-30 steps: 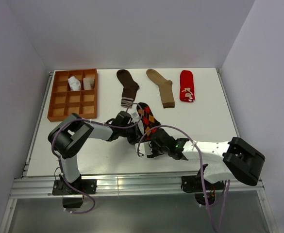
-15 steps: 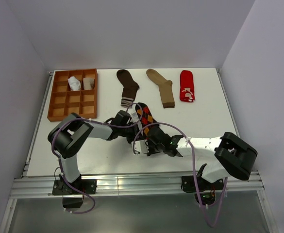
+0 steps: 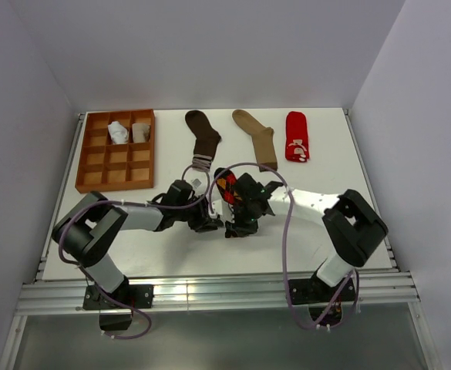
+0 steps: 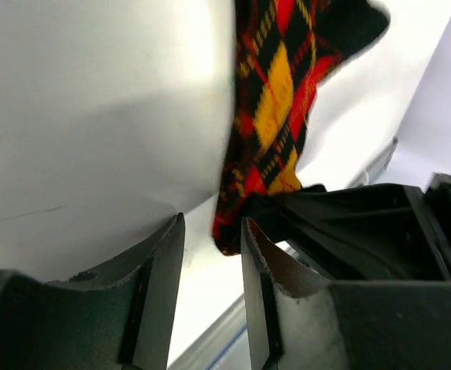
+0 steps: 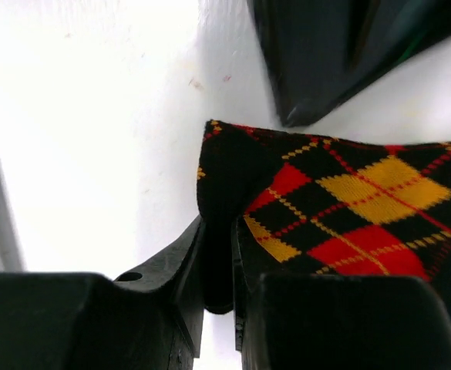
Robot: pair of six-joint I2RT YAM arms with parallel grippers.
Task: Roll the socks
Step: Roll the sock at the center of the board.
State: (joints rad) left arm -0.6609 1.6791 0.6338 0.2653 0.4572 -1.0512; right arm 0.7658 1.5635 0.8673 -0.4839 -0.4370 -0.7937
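**Argyle sock pinched at one end, mid-bench**

The black-orange argyle sock lies on the bench near its middle, between the two arms. It runs from just in front of the dark brown sock's cuff toward the near edge. In the right wrist view, one edge of the sock passes between the right jaws, which stand narrow and are closed on the fabric. The fingers press it from both sides, and the rest of the diamond pattern spreads flat to the right. In the left wrist view the sock stretches away over the white surface. Its lower tip meets the dark body of the other arm's tool.

The left jaws stand partly apart with nothing between them. Only bare bench shows in the gap between the fingers, and the sock's tip lies just beyond them.

Three other socks lie flat and side by side along the rear of the bench:
- the dark brown sock, its striped cuff toward the arms;
- the tan sock;
- the red sock, which bears a white figure.

At rear left sits the orange-brown gridded tray. Two adjoining compartments of its second row from the back each hold a bundle, a white sock and a beige sock.
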